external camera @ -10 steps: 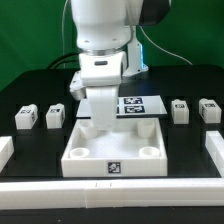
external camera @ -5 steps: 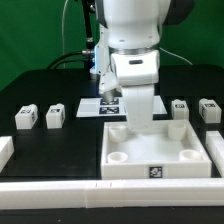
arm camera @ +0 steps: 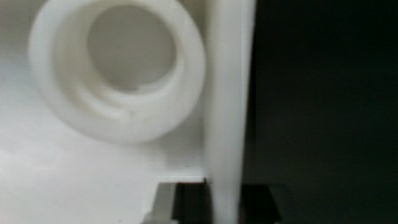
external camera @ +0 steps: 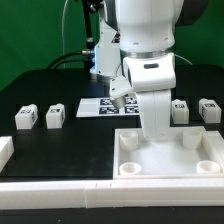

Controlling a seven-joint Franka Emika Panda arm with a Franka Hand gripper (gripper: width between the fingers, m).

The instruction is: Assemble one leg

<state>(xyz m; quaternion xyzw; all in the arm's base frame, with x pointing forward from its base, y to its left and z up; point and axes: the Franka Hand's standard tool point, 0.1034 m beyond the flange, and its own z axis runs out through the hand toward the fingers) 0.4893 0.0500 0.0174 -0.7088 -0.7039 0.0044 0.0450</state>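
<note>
Four small white legs lie on the black table: two at the exterior view's left (external camera: 26, 117) (external camera: 55, 115) and two at its right (external camera: 180, 110) (external camera: 209, 109). None is held. My gripper (external camera: 155, 134) is shut on the back wall of the large white tray-like piece (external camera: 170, 171), which sits at the front right. In the wrist view the gripper (arm camera: 226, 203) has that thin wall (arm camera: 226, 100) between its dark fingers (arm camera: 185, 205), with a round corner socket (arm camera: 111, 70) beside it.
The marker board (external camera: 97, 106) lies behind the tray piece, partly hidden by the arm. A white rail (external camera: 60, 186) runs along the table's front edge. A white block (external camera: 5, 150) sits at the far left. Cables hang at the back.
My gripper has slid the tray-like piece across the table toward the exterior view's right, from the front middle to the front right. The four legs have not moved.
</note>
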